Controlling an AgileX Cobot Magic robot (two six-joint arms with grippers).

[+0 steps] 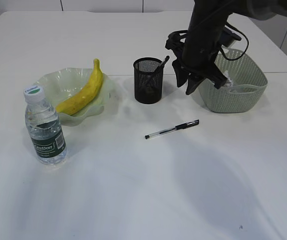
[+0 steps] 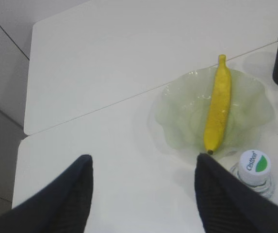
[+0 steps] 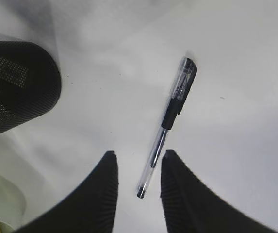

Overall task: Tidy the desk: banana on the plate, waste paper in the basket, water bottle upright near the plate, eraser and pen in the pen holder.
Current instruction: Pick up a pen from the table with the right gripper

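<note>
The yellow banana (image 1: 83,92) (image 2: 218,104) lies on the pale green plate (image 1: 53,82) (image 2: 177,116). In front of the plate the water bottle (image 1: 44,127) (image 2: 254,165) stands upright. The pen (image 1: 172,129) (image 3: 170,114) lies flat on the table before the black mesh pen holder (image 1: 148,82) (image 3: 17,87). White waste paper (image 1: 228,80) sits in the grey-green basket (image 1: 243,95). My right gripper (image 1: 202,85) (image 3: 139,158) hangs open above the pen, its tip framed between the fingers. My left gripper (image 2: 143,162) is wide open over bare table, holding nothing. The eraser does not show plainly.
A dark stick-like thing (image 1: 162,63) leans out of the pen holder. A seam (image 2: 105,104) between two tabletops runs behind the plate. The table's left edge (image 2: 24,131) lies near my left gripper.
</note>
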